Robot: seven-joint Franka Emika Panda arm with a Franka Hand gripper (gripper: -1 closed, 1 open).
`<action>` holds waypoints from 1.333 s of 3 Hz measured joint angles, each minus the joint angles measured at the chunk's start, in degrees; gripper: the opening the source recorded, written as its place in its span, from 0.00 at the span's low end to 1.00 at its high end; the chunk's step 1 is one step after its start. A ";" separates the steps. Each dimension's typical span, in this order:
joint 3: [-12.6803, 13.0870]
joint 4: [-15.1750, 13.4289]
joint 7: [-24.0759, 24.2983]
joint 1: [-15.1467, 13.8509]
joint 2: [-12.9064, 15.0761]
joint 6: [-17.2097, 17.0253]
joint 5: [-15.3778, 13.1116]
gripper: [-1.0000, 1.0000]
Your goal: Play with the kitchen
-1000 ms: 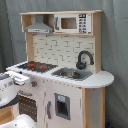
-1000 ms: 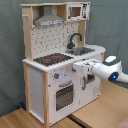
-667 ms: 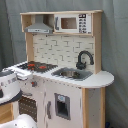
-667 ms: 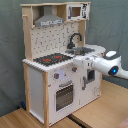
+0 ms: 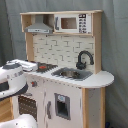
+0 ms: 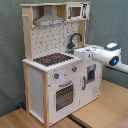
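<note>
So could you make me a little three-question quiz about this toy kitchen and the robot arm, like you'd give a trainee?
1. True or false: the oven door of the kitchen hangs open.
2. In the second exterior view, what sits directly beneath the grey hood?
A. the sink
B. the stovetop
C. the microwave
3. Fill in: in the first exterior view, the black faucet stands behind the ____.

Key
1. False; the door sits flush with the front.
2. B, the black and red stovetop.
3. The sink.

The robot arm reaches in from the second exterior view's right, at counter height.
</note>
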 joint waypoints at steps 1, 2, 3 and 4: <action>-2.82 1.21 -3.87 -2.56 1.27 3.66 0.01 1.00; -5.01 3.94 -7.50 -4.77 3.54 5.62 0.01 1.00; -6.67 7.48 -10.79 -6.03 6.09 5.65 0.01 1.00; -8.16 11.58 -14.37 -7.53 9.52 5.63 0.01 1.00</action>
